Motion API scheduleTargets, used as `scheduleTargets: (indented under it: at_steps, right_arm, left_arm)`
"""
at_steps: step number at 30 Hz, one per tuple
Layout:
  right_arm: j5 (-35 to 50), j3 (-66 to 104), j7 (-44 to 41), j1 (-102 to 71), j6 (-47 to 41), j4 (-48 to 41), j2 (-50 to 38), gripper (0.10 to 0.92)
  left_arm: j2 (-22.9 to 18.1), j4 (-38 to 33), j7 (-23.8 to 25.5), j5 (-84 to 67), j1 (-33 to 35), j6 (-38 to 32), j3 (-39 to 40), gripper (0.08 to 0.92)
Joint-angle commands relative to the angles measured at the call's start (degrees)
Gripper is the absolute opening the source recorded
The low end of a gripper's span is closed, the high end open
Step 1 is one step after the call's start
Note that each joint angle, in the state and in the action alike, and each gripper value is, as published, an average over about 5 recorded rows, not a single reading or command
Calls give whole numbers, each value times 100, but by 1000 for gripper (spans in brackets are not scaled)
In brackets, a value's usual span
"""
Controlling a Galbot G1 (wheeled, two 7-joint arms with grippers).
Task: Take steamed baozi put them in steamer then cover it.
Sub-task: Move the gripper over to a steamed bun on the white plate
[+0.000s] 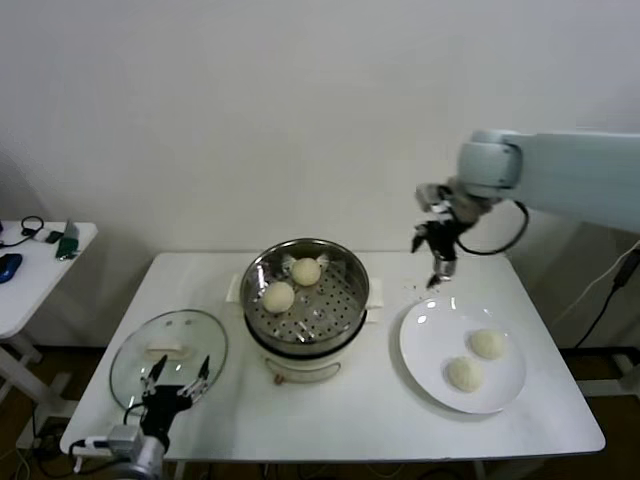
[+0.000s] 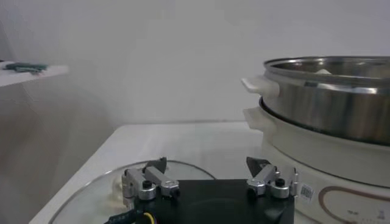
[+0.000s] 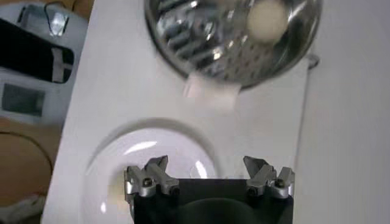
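Note:
Two cream-white baozi lie in the shiny perforated steamer on its cream pot base. Two more baozi lie on the white plate to its right. My right gripper hangs open and empty above the plate's far left rim, between steamer and plate. In the right wrist view its gripper is over the plate, with the steamer and one baozi beyond. The glass cover lies flat at front left. My left gripper is open just over it.
A small white side table with a blue mouse and cables stands at far left. The steamer's cream handle shows close by in the left wrist view. The white table's front edge runs just below the cover and plate.

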Motion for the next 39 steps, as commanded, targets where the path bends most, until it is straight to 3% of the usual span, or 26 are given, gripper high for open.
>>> scheduleTargets:
  at_steps: [1, 23, 39]
  right_arm:
    - [-1007, -330, 317, -664, -32, 580, -1193, 823]
    - [-1627, 1727, 847, -3285, -440, 382, -1601, 823]
    - [-1894, 2093, 943, -3685, -415, -106, -1295, 823]
  left_arm:
    - [-50, 23, -6, 12, -3, 2, -27, 823]
    - [-65, 90, -15, 56, 101, -49, -19, 823]
    - [-75, 91, -12, 97, 131, -61, -18, 823]
